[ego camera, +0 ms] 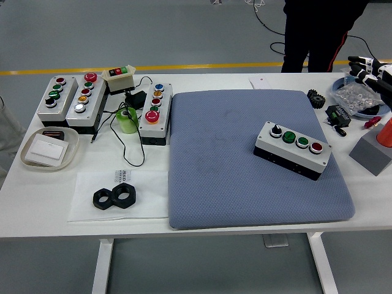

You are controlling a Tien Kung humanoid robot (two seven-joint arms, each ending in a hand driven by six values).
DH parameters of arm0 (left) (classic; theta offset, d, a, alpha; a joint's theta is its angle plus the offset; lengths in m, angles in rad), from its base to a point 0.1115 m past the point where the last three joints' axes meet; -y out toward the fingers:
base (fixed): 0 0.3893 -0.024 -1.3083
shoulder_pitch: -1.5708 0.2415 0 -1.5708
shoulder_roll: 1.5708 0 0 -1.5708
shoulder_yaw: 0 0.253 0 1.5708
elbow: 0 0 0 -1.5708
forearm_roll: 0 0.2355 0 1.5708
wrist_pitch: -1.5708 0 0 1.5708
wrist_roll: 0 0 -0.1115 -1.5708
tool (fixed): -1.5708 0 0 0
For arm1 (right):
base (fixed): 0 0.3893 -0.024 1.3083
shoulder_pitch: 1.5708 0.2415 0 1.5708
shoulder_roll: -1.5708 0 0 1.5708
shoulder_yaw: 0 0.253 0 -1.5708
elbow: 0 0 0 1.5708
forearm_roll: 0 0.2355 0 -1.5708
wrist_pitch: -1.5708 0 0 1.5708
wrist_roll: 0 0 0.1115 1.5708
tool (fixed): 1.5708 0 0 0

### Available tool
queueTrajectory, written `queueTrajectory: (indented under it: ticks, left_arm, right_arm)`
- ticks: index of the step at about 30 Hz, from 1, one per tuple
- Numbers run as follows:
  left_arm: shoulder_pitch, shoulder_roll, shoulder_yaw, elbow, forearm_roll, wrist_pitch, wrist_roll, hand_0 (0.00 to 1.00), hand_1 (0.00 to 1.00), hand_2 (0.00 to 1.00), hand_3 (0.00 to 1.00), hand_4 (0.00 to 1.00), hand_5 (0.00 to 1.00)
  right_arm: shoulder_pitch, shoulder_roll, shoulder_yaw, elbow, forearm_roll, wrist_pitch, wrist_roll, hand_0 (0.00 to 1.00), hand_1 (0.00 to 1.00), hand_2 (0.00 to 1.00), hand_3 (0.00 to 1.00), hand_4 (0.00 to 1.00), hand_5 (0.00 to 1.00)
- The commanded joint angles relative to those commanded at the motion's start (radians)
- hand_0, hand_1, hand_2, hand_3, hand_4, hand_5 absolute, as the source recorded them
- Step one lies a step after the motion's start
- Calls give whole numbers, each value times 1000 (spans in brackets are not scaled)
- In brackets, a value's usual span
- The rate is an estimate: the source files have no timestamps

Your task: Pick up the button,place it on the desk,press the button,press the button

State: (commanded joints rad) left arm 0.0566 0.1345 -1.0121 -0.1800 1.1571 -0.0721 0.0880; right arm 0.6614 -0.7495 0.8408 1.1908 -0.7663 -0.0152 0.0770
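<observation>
A white button box (293,149) with a black knob, two green buttons and a red button lies on the blue-grey mat (245,177), right of its middle. My right hand (369,68) comes in at the upper right edge, above the table's far right corner, fingers spread and holding nothing, well apart from the box. My left hand is out of view.
Three more button boxes (84,98) stand at the far left with a green tape roll (127,120) and a small switch box (119,77). A white tray (49,149) and two black nuts (114,197) lie at left. A bag of parts (358,95), a grey block (371,152) and a person (315,30) are at right.
</observation>
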Motion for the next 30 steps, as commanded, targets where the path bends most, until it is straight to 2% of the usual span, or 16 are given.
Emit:
queueTrajectory:
  ticks: [1, 2, 7, 8, 13, 14, 25, 26, 30]
  left_arm:
    - [1, 0, 0, 0, 1, 0, 0, 742, 913, 984, 942, 608, 998]
    - [2, 1, -2, 0, 4, -1, 0, 742, 913, 984, 943, 610, 998]
    - [7, 2, -2, 0, 5, -2, 0, 742, 913, 984, 943, 610, 998]
    - [7, 2, -3, 0, 7, -2, 0, 742, 913, 984, 945, 611, 998]
    - [6, 3, 2, 0, 1, -1, -1, 742, 913, 984, 945, 611, 998]
    - [5, 3, 4, 0, -1, -1, -2, 742, 913, 985, 943, 612, 998]
    - [3, 2, 8, 0, -6, -2, -3, 742, 913, 985, 943, 613, 998]
    - [3, 2, 8, 0, -6, -2, -3, 742, 913, 985, 943, 611, 998]
    - [2, 2, 8, 0, -7, -1, -3, 742, 913, 985, 943, 611, 998]
  right_arm:
    - [0, 0, 1, 2, -4, -2, -5, 959, 931, 934, 940, 604, 681]
    - [0, -3, 8, 9, -15, -8, -14, 929, 895, 886, 881, 596, 513]
    - [4, -14, 14, 23, -77, 1, -32, 929, 895, 886, 881, 596, 513]
    - [6, -15, 15, 25, -88, 7, -33, 925, 887, 872, 866, 613, 473]
    - [10, -20, 16, 19, -114, 25, -39, 925, 887, 872, 866, 613, 473]
    - [10, -20, 16, 17, -114, 26, -39, 928, 887, 871, 862, 636, 500]
    - [15, -23, 21, 17, -124, 38, -41, 931, 887, 870, 862, 622, 482]
    - [15, -23, 21, 17, -124, 38, -41, 933, 887, 870, 861, 626, 517]
    - [17, -24, 21, 18, -126, 40, -42, 933, 887, 870, 861, 626, 517]
